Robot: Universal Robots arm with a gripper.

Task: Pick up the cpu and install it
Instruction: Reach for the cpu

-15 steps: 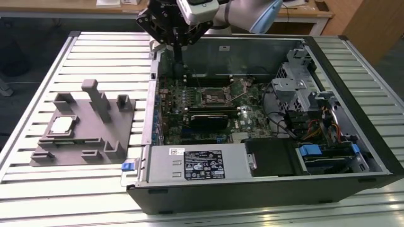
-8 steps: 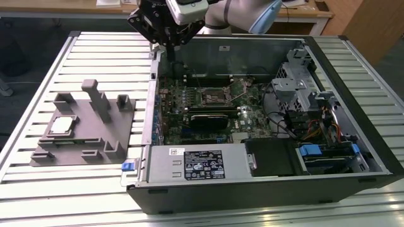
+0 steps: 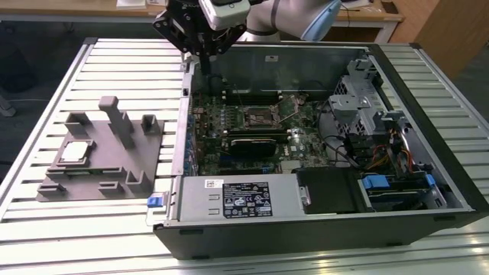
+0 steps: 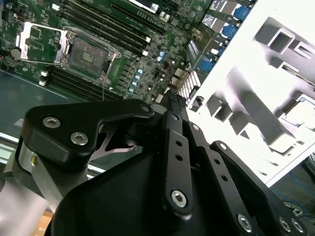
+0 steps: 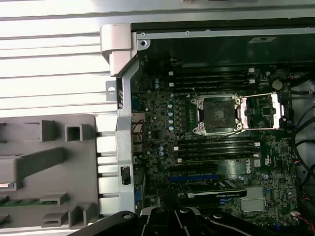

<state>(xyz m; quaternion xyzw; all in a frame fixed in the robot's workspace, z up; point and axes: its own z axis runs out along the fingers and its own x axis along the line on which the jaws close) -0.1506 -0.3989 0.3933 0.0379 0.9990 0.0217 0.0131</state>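
Observation:
The cpu [image 3: 74, 152], a small square chip with a pale top, lies flat on the grey holder block [image 3: 114, 166] on the exterior view's left, beside the open computer case [image 3: 321, 229]. My gripper [image 3: 205, 55] hangs above the case's far corner on that same side, well away from the cpu and holding nothing. Its black fingers [image 4: 173, 105] look closed together. The motherboard's socket [image 5: 216, 114] stands bare, with its metal cover plate [image 5: 263, 110] swung open beside it. The socket [image 4: 88, 54] shows in both wrist views, below and ahead of the gripper.
The case lies on its side on a slatted metal table [image 3: 114, 63]. Inside are memory slots [image 5: 216, 147], a black ribbed block [image 3: 256, 143], a labelled power supply [image 3: 240, 197], drive bays and loose cables [image 3: 390, 149]. The case's rim [image 5: 125, 98] runs between holder and board.

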